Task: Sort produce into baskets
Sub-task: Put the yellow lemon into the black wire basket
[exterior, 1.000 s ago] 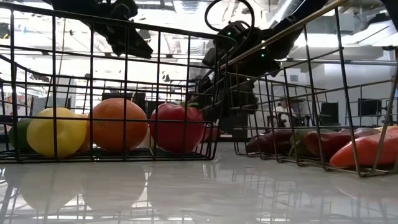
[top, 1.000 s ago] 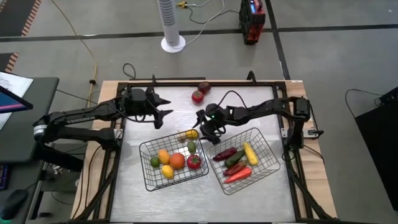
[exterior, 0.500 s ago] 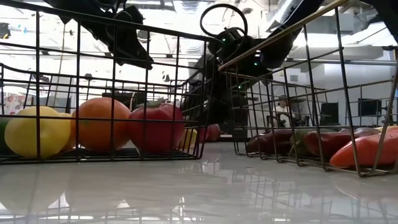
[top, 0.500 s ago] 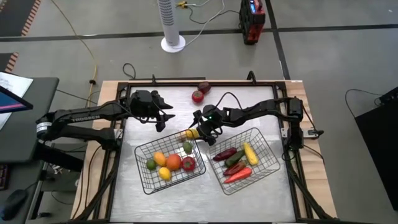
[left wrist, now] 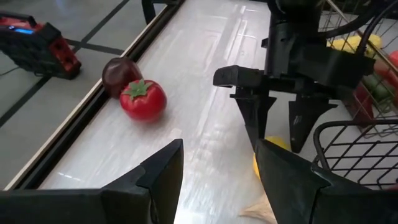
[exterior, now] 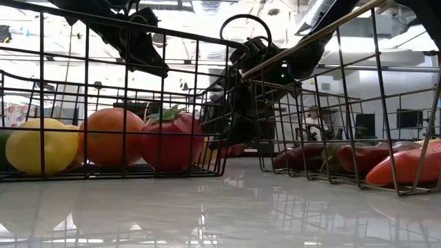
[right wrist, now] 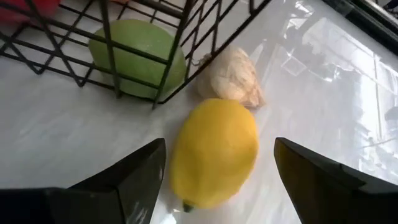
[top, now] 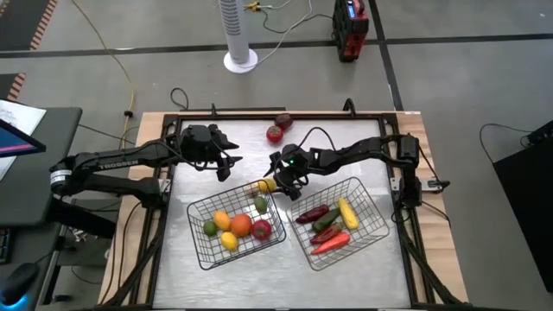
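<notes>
From above, the left basket [top: 235,226] sits at about seven o'clock of the table's centre and holds round produce: a green one, an orange one, a yellow one, an orange, a tomato and a green one at its far corner. The right basket [top: 339,223] at about five o'clock holds long pieces: a purple one, a green one, two red ones and a yellow one [top: 346,212]. A lemon [top: 267,185] lies on the table just outside the left basket's far corner, and the right gripper [top: 283,183] hangs right over it. The left gripper [top: 227,164] hovers at ten o'clock of the lemon, apart from it. A loose tomato [top: 274,134] and a dark fruit [top: 283,121] touching it lie at twelve o'clock near the table's far edge. The low view shows the left basket's yellow fruit [exterior: 40,145], orange [exterior: 110,138] and tomato [exterior: 169,140] behind the mesh, with the right gripper's dark fingers beyond. In the left wrist view its own fingers [left wrist: 163,168] stand wide apart and empty, and farther off the right gripper [left wrist: 278,127] straddles the lemon [left wrist: 268,155] with spread fingers. In the right wrist view the fingers [right wrist: 134,174] are open on either side of the lemon [right wrist: 214,151], not closed on it; a green fruit [right wrist: 138,57] sits behind the basket mesh beside a pale husk [right wrist: 231,77].
</notes>
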`<state>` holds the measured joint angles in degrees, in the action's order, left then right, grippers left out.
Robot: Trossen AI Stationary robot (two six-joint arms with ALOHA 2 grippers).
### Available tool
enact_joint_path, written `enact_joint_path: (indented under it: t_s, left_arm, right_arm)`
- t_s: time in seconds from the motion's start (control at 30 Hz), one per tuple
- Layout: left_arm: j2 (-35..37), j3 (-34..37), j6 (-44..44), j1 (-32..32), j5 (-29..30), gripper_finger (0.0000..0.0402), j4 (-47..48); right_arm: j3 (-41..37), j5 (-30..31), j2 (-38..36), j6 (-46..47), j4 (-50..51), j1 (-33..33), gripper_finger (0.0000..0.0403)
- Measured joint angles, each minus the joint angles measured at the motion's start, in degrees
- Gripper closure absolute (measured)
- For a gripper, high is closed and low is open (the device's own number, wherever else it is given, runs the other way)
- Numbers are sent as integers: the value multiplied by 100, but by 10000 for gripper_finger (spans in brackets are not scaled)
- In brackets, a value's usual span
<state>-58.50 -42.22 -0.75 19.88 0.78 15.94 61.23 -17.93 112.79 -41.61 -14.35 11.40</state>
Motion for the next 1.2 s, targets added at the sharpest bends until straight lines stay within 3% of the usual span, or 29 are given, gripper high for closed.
enact_joint_path:
  t_s: [0.67, 1.2]
  left_arm:
    - [0, 0, 178, 2, -3, 212, -11]
    - [0, 0, 197, 2, -9, 212, 17]
  right_arm:
    - [0, -8, 273, 101, 30, 75, 82]
    - [19, -7, 267, 259, -190, 216, 206]
